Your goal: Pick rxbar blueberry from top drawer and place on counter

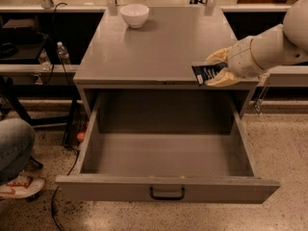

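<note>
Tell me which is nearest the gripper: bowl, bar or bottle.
The dark bar, held in the gripper over the counter's front edge; the white bowl sits at the back, the bottle beside the cabinet.
</note>
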